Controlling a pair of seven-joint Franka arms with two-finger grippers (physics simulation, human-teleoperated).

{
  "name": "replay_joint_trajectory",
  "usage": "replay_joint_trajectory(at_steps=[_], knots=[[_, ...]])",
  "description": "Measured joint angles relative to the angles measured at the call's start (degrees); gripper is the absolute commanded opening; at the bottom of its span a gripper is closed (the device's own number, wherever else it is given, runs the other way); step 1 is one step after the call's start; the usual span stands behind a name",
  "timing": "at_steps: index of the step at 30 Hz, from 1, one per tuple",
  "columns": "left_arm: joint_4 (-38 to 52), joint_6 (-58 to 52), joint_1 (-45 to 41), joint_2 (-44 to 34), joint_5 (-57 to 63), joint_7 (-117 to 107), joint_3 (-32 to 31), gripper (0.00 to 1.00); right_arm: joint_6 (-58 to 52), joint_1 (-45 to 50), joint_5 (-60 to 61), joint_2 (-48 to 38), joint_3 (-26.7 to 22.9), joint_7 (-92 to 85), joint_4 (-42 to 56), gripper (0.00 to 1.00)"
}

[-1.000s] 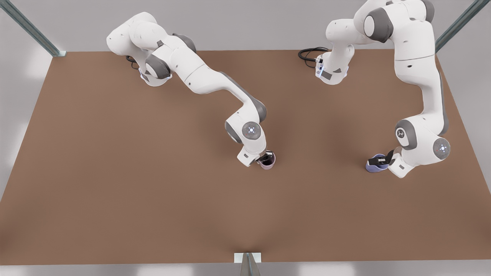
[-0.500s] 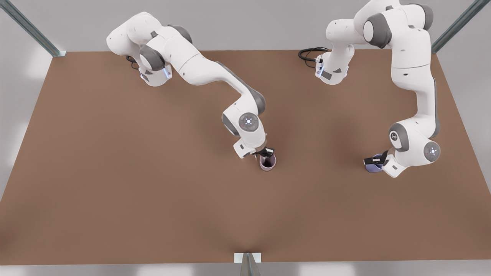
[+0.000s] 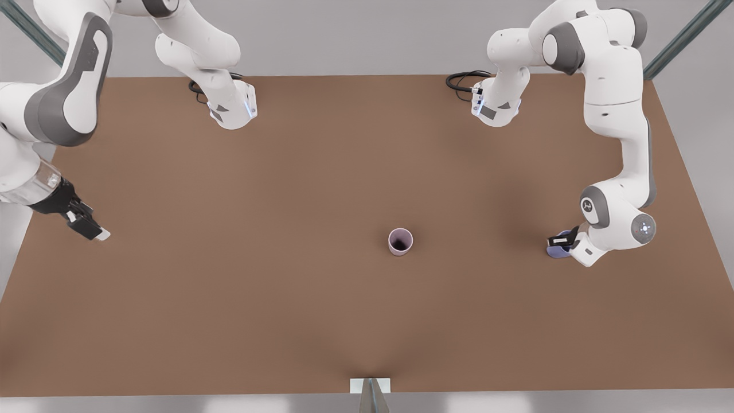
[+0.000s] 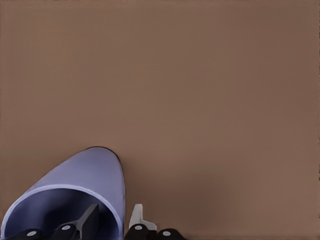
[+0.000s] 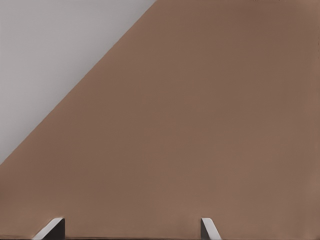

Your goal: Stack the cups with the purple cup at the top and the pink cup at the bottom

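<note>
Two cups, two arms and one brown table (image 3: 229, 298) make up the scene. Going from the front view's left: the right gripper (image 3: 86, 225) hangs over the table's left edge, well apart from both cups, and its two fingertips (image 5: 52, 229) stand far apart with nothing between them; the right wrist view looks across bare tabletop to the table's edge and the grey floor beyond. A broad stretch of free table lies between this gripper and the pink cup (image 3: 400, 241), which stands upright by itself near the middle, mouth up, nothing touching it and open room all around. Farther to the front view's right, past another bare stretch, the purple cup (image 3: 555, 250) sits on the table near the right edge. The left gripper (image 3: 561, 241) is at that cup: in the left wrist view one finger (image 4: 82, 222) reaches inside the cup's mouth and the other sits just outside the wall, so the jaws straddle the rim (image 4: 117, 212), closed narrowly about it.
</note>
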Motion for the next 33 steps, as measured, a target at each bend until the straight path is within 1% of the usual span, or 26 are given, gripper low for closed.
replay_joint_trajectory(at_steps=[2,5,12,17,20,22,25,26,28,33], knots=[[0.0,-0.1,0.0,-0.2,0.1,0.0,0.1,0.45,-2.9,1.9,-1.1,0.4,0.0,-4.0,1.4,1.00],[0.3,-0.1,0.0,-0.2,0.3,0.0,0.1,0.34,-5.9,2.9,-2.1,1.1,-0.4,-9.3,2.7,1.00],[0.6,-0.2,-0.1,-0.3,0.6,0.0,0.2,0.22,-8.5,2.9,-2.2,4.5,-0.5,-18.5,5.1,1.00],[2.0,-1.2,-1.2,-1.8,1.3,-0.5,0.2,0.21,-9.1,2.9,-2.2,5.1,-0.5,-23.3,6.0,1.00],[4.8,-4.7,-6.4,-4.5,4.5,-2.1,0.1,0.21,-9.3,2.9,-2.2,5.2,-0.5,-25.5,6.1,1.00],[9.1,-8.6,-9.8,-5.1,5.7,-3.5,0.0,0.21,-9.4,2.9,-2.2,5.2,-0.5,-26.9,6.1,1.00],[15.8,-15.3,-17.4,-5.4,6.3,-6.5,-0.4,0.21,-9.5,2.9,-2.3,5.2,-0.5,-28.6,6.1,1.00],[17.2,-17.2,-19.7,-5.5,6.3,-7.8,-0.9,0.21,-9.5,2.9,-2.3,5.2,-0.5,-29.1,6.1,1.00],[19.2,-20.1,-22.4,-5.3,5.3,-10.9,-4.5,0.21,-9.5,3.0,-2.3,5.4,-0.5,-30.0,6.1,1.00],[26.6,-24.0,-23.5,-1.4,1.7,-20.7,-15.5,0.21,-9.6,3.0,-2.4,5.4,-0.5,-32.0,6.1,1.00]])
